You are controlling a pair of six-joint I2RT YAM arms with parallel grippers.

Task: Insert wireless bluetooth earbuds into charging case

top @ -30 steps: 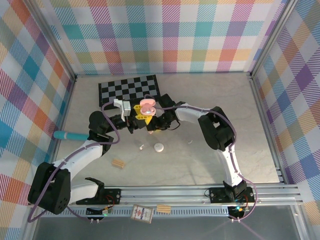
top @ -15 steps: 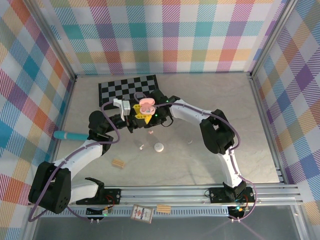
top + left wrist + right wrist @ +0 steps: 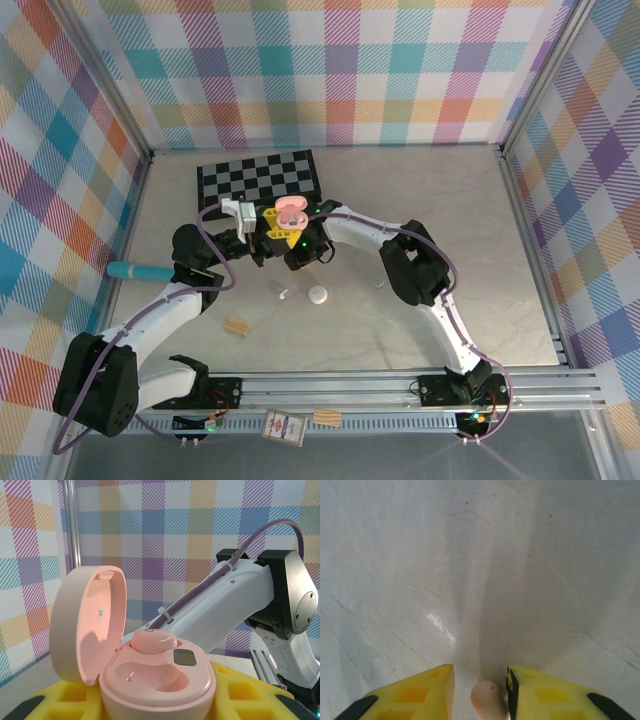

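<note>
Arms from both sides meet in the top view, just in front of the checkered mat (image 3: 260,175). The left gripper (image 3: 281,224) holds the pink charging case (image 3: 292,208) above the table (image 3: 480,220), with the lid open. The right gripper (image 3: 298,258) points down at the table, just beside and nearer than the case. Its jaws cannot be told from this view. A white earbud (image 3: 284,294) and a white case (image 3: 318,294) lie near each other on the table. A second white earbud (image 3: 378,283) lies further to the right. A small wooden block (image 3: 237,327) lies apart from them, closer to the arm bases.

In the left wrist view the yellow fingers (image 3: 240,697) are closed on the base of the pink case. The lid (image 3: 90,625) stands upright on the left. One pink earbud (image 3: 154,641) sits in the far well, and the near well (image 3: 150,676) is empty. The white right arm (image 3: 235,600) passes behind.

In the right wrist view the jaws stand narrow, close over the table. A loose pink earbud (image 3: 487,704) lies between the yellow fingertips (image 3: 420,692). It is touching or almost touching one finger, and a gap shows on its other side, so it is not yet clamped.
</note>
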